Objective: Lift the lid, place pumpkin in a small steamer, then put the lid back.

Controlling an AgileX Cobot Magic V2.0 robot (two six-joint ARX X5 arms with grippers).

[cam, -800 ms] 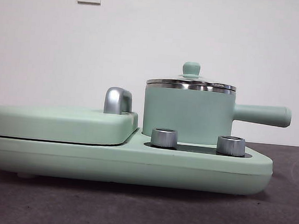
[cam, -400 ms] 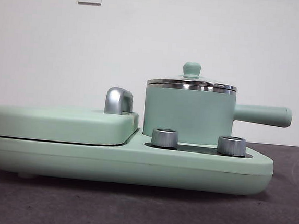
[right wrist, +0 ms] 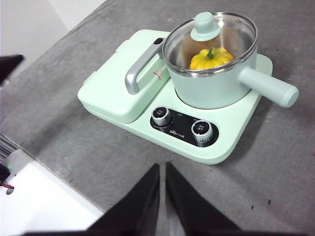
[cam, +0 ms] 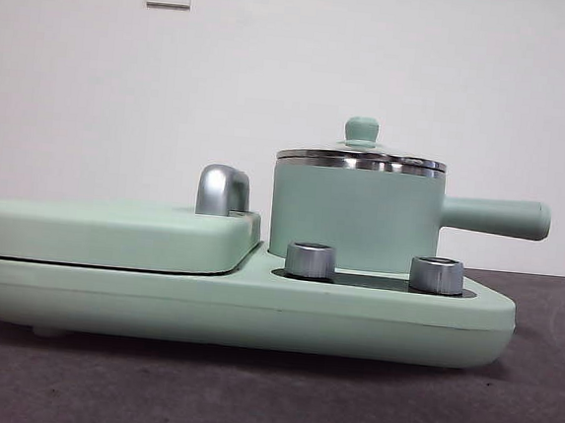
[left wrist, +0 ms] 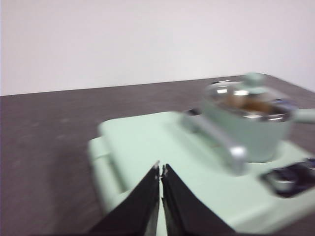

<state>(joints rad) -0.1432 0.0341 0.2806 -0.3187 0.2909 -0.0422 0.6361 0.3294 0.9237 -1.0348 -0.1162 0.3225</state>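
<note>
Right wrist view: right gripper (right wrist: 162, 169) jaws pressed together, empty, above table short of appliance base (right wrist: 147, 118). Beyond two chrome knobs (right wrist: 161, 116), small steamer (right wrist: 216, 73) sits on base; pumpkin (right wrist: 210, 58) inside, lid (right wrist: 211, 42) seated on rim. Left gripper (left wrist: 161, 169) jaws likewise closed, empty, over griddle cover (left wrist: 162, 147), steamer farther off
</note>
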